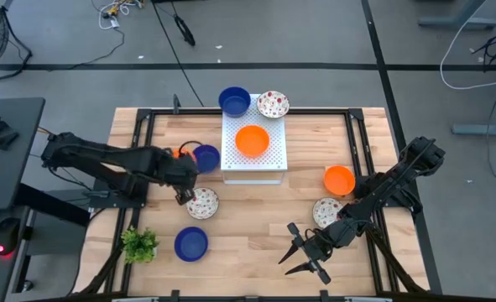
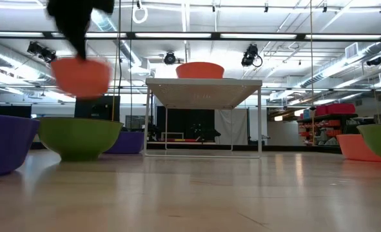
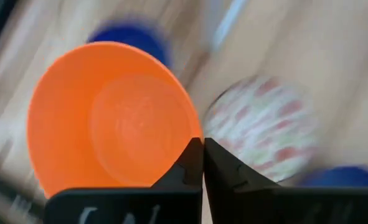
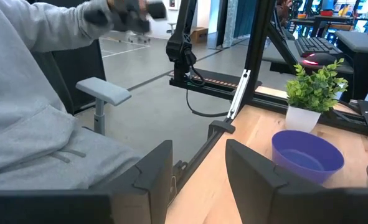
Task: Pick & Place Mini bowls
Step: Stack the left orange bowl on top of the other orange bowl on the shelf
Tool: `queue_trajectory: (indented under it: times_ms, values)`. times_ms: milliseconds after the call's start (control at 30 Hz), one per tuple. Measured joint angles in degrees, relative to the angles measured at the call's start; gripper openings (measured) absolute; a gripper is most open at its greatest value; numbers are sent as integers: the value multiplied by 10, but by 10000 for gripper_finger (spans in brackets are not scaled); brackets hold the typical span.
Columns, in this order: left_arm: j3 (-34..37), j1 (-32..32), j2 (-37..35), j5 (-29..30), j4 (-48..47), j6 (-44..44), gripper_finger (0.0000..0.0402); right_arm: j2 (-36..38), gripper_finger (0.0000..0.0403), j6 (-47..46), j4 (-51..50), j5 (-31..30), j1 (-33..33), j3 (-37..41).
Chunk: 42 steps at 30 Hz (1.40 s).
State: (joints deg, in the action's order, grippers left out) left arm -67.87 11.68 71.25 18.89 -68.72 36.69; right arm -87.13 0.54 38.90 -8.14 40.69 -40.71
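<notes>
Orange bowl (image 3: pixel 112 118) was held by its rim in the clenched left gripper (image 3: pixel 202 163), carried above the table (image 1: pixel 256 243), the white board (image 1: pixel 268 158) lying just beside to the right; right gripper (image 1: pixel 302 256) was released, well apart.

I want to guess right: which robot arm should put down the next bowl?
The left. Its gripper already pinches an orange bowl, near the white board. The right gripper is open, holding nothing.

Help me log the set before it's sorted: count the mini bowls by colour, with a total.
Blue: 3, one on the board's back left corner, one beside the left claw, one by the plant.
Orange: 3, one on the board, one at the right, one held in the left claw.
White with red speckles: 3.
Total: 9.
</notes>
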Motion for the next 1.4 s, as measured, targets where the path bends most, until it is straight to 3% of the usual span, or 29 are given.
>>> queue_trajectory:
  times_ms: [167, 333, 667, 800, 933, 1300, 1400]
  values:
    - [-149, 19, 34, 35, 61, -103, 1, 0, 150, 5, 1, 0, -1, 0]
    - [-291, 10, 129, 38, 115, -250, 1, 0, 150, 5, 6, 0, -4, 0]
    - [-507, -77, 333, 4, 7, -540, 1, 0, 150, -1, 6, 0, -4, 0]
    - [-527, -115, 366, -1, -20, -614, 2, 0, 150, -1, 3, 0, -4, 0]
    - [-528, -149, 374, -51, -19, -644, 3, 0, 150, -1, 3, 0, -4, 0]
    - [-525, -199, 378, -137, -23, -620, 7, 0, 150, -1, 0, 0, -3, 0]
    - [-524, -199, 385, -132, -28, -615, 7, 0, 150, -1, 0, 0, -3, 0]
